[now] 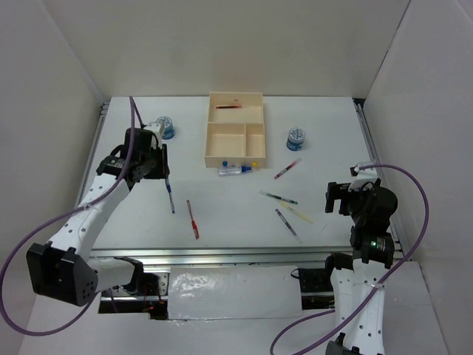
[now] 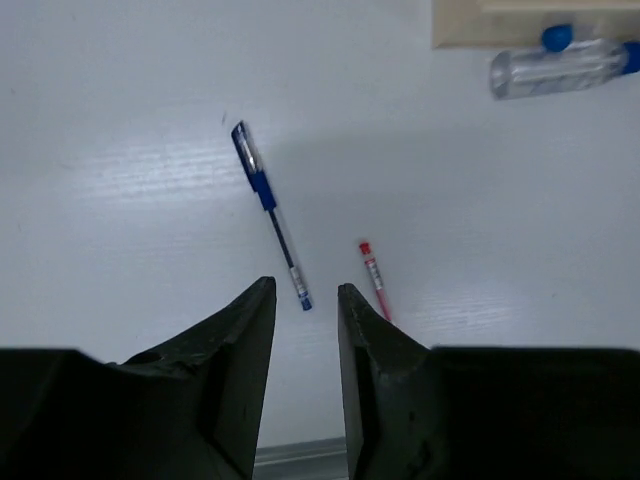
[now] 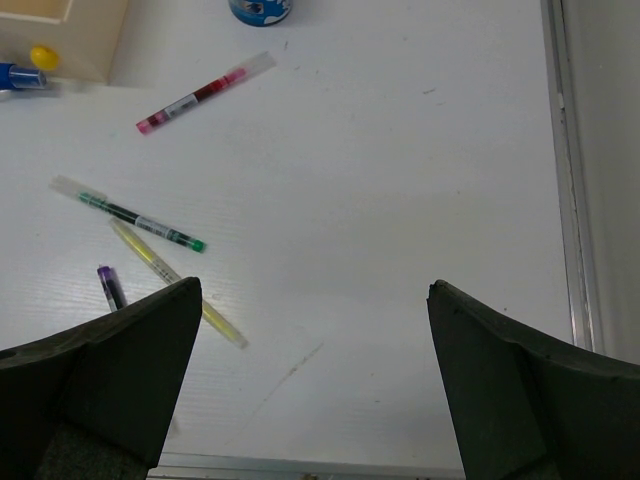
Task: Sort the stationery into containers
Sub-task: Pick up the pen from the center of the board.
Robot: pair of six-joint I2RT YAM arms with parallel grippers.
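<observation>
One blue pen (image 2: 270, 212) lay on the worktop (image 2: 120, 120) just ahead of our left claw (image 2: 305, 290), long axis running almost straight away from its narrowly parted, empty fingers (image 2: 240, 350); our right claw (image 3: 312, 288), spread wide, sat well apart.

Purple pen (image 3: 110, 287) half behind right end effector (image 3: 312, 288); patterned cylinder (image 3: 260, 10) cropped at top edge.

Pens, markers and a bottle, eight:
- Two before the left hand (image 2: 305, 290): blue pen (image 2: 268, 200), red pen (image 2: 373, 275).
- Four before the right hand (image 3: 315, 288): pink marker (image 3: 200, 95), green pen (image 3: 130, 214), yellow pen (image 3: 175, 280), purple pen (image 3: 110, 287).
- Farther out: clear bottle (image 1: 235, 171), dark red pen (image 1: 229, 107).

Round tubs, two: left tub (image 1: 165, 127), right tub (image 1: 296, 138).

Small pieces, two: blue piece (image 1: 225, 160), yellow piece (image 1: 255, 163).

Tray (image 1: 235, 95), one, with three compartments.
</observation>
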